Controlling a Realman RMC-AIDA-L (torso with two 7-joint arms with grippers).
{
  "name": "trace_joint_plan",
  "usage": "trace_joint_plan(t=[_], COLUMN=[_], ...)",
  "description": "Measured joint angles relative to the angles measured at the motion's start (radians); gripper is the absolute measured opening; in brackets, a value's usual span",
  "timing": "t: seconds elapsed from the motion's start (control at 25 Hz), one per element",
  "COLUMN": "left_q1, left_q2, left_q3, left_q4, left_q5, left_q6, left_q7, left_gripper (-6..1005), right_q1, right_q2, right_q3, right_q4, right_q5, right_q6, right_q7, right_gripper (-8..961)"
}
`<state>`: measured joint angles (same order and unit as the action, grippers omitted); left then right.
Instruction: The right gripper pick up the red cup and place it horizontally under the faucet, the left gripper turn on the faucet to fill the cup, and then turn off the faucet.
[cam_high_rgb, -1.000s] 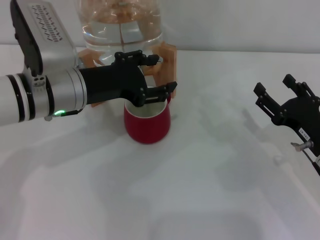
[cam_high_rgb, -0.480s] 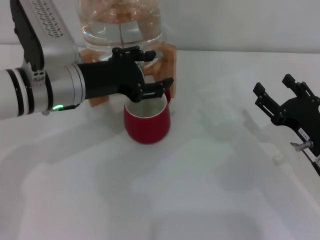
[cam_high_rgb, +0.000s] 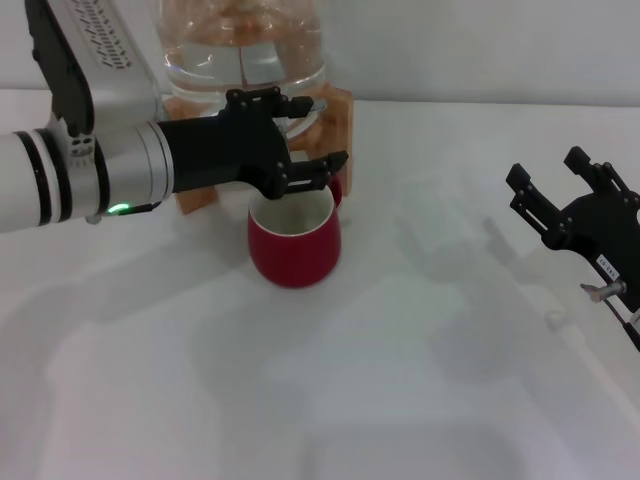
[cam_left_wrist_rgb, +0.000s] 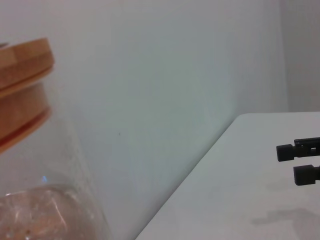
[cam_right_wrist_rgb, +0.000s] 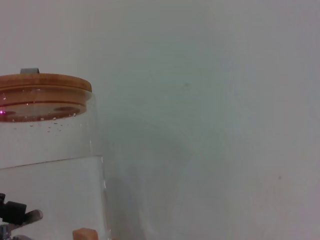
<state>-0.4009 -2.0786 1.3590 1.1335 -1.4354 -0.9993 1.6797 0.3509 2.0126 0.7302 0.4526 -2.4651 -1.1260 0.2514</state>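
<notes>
white table (cam_high_rgb: 420, 380), red cup (cam_high_rgb: 294, 245) just below left gripper (cam_high_rgb: 312, 140) (fingers spread), right gripper (cam_high_rgb: 560, 190) open aside

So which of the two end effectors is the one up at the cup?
The left end effector, reaching over the red cup in front of the water jar. The right end effector sits apart, far off to the right above the table.

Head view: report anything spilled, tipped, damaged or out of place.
Nothing stands out. The red cup stands upright on the white table in front of the glass water jar, with no spill visible. The left gripper is above the cup's rim; the right gripper is off to the side.
</notes>
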Motion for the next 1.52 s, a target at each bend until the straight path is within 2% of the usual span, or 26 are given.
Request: trace_joint_plan(t=[0.96,1.32,1.52], left_q1=[-0.019,0.016,0.078], left_q2=[-0.001,-0.005,-0.006], left_q3=[0.000,0.014,0.027], left_q4=[-0.010,0.040,0.081], left_q5=[0.016,-0.032,-0.132], left_q6=[0.013,-0.002,-0.009], left_q7=[-0.005,0.002,0.049], left_gripper=[757,757,757], right_q1=[0.000,-0.001,-0.001], right_q2=[0.000,0.000,0.000], right_q3=[0.000,0.000,0.000], right_q4=[-0.005,-0.008,-0.008], right_q5=[0.003,0.004,0.003], right_q6=[-0.011,-0.011,-0.011], right_q7=[0.002,0.002,0.002], right_gripper=[807,808,808])
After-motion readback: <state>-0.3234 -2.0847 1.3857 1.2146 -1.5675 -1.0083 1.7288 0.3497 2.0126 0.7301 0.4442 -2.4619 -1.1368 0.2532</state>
